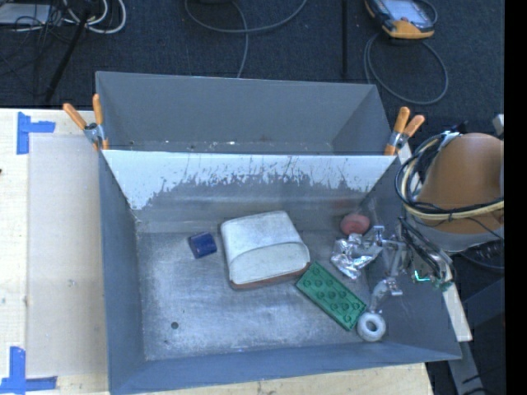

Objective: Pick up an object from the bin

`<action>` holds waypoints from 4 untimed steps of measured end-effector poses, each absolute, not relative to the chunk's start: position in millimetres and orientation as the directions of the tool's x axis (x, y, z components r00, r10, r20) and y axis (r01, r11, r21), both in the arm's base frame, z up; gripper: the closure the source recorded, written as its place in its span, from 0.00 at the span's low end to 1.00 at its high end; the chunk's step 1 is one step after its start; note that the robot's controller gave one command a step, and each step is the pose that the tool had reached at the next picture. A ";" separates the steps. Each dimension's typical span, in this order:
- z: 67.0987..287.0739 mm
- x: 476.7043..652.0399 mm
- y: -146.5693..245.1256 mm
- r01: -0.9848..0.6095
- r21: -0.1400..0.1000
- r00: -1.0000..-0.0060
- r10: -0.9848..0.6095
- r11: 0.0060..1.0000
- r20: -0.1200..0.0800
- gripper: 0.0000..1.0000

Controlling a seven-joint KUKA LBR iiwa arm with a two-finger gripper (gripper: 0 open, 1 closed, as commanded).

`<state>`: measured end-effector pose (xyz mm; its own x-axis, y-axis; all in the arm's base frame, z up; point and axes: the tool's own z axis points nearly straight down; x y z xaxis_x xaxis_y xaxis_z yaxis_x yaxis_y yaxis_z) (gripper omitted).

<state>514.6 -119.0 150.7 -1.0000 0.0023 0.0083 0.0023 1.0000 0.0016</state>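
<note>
- Nearest, close to the front wall of the grey bin [123, 303], a small white ring [371, 327] lies flat on the floor at the right.
- Just behind it, touching or almost touching it, a green studded plate [331, 295] lies slantwise.
- Over the plate's right end the gripper [385, 275] hangs low at the right side of the bin, below the arm's orange cover [465, 178]. Whether it is wide or narrow I cannot tell, and nothing can be seen held in it.
- Just to its left sits a piece of crumpled silver foil [352, 254], the thing closest to it, resting on the floor.
- Mid-bin, a white rounded pad [262, 248] lies on a brown base, with a small blue block [202, 244] just beside it on the left.
- Farther back, a dull pink ball [356, 222] rests near the foil.
- Judging by this, the pick is not yet done: everything lies on the floor, so closing on one thing and lifting it are left.
</note>
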 end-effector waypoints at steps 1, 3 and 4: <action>139.1 614.4 -130.1 -0.392 0.000 -0.920 -0.392 0.920 -0.002 0.00; 119.0 621.3 -140.3 -0.916 0.002 -0.402 -0.916 0.402 -0.003 0.00; 75.6 628.0 -123.3 -0.945 0.005 -0.328 -0.944 0.328 -0.031 0.00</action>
<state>628.0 -123.3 75.6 -0.3275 -0.9443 -0.0305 -0.9448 0.3275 0.0051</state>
